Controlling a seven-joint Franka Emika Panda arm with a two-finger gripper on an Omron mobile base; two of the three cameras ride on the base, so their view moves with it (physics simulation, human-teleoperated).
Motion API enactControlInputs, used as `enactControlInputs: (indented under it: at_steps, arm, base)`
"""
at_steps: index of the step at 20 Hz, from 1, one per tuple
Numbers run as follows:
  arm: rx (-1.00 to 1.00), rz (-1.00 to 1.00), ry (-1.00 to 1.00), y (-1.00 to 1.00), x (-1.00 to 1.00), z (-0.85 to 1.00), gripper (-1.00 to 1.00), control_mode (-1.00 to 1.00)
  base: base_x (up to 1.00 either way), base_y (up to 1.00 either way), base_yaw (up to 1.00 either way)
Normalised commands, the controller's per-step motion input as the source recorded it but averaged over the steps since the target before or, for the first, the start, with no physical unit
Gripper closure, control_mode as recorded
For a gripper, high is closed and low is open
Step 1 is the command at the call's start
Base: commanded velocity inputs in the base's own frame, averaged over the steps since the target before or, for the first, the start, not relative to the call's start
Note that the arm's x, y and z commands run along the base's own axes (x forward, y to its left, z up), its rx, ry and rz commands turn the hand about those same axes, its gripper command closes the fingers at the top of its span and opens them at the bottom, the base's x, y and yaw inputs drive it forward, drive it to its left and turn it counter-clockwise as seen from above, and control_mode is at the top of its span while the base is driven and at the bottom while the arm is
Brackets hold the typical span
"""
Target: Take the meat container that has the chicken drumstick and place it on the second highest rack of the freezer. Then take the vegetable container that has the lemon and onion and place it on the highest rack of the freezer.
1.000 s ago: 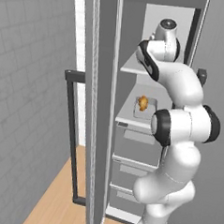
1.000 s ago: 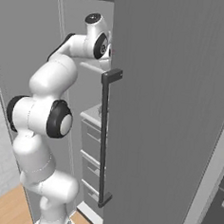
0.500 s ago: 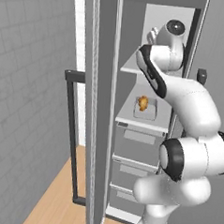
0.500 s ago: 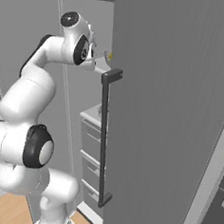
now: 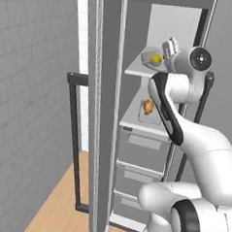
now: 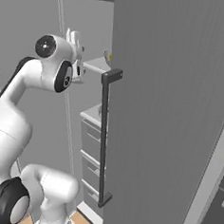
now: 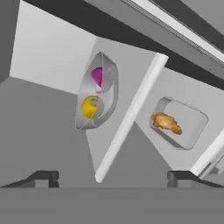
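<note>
Gripper (image 7: 111,176) jaws spread and empty before the vegetable container (image 7: 97,92) on the highest rack (image 5: 140,69); withdraw straight, avoiding its rim.

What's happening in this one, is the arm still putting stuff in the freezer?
Both containers sit inside the tall grey freezer. The wide grey oval dish, holding the yellow lemon and purple-red onion, rests on the upper pale shelf. The small grey rectangular tray with the golden-brown drumstick sits on the shelf below. The white arm's end effector is open, holds nothing, and hovers just in front of the dish.
</note>
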Motion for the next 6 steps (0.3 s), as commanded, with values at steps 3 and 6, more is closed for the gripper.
enactControlInputs:
  at_steps: [3,6]
  arm:
    - [0.04,0.00,0.00,-0.08,-1.00,-0.44,-1.00,-1.00]
    - [0.04,0.02,0.02,-0.14,-1.00,-0.69,-1.00,-1.00]
  base:
    - [0.00,0.00,0.00]
    - [0.00,0.00,0.00]
